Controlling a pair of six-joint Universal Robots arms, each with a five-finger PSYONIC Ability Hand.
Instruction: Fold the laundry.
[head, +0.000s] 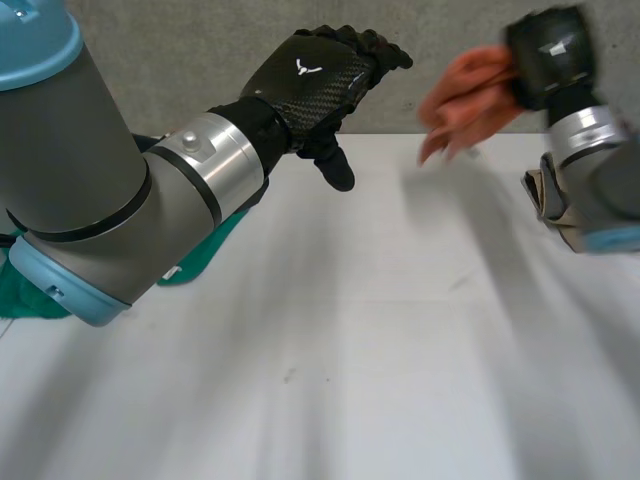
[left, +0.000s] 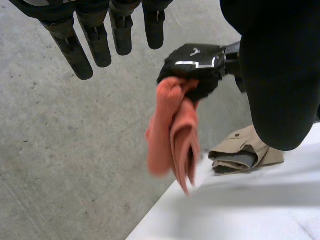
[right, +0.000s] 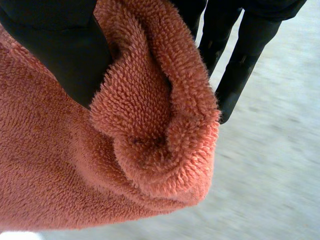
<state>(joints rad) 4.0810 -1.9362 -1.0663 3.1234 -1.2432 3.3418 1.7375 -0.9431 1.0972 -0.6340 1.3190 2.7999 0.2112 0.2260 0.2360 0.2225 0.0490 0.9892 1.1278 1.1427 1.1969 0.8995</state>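
I'm holding towel (head: 468, 98) bunched in clenched right hand (head: 548, 55), aloft near far edge of table (head: 350, 350). Left hand (head: 315, 85) hovering relaxed, empty. Step: putting towel away. Next, I reckon: laying towel, still bunched, on khaki garment.

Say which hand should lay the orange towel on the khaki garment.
Right. The right hand clutches the fluffy orange terry towel in the air near the white table's far edge. The left hand is open and empty.

The white table (head: 380, 340) carried a green cloth (head: 212, 248) at its left edge and a folded khaki garment (head: 548, 205) by its far right corner.
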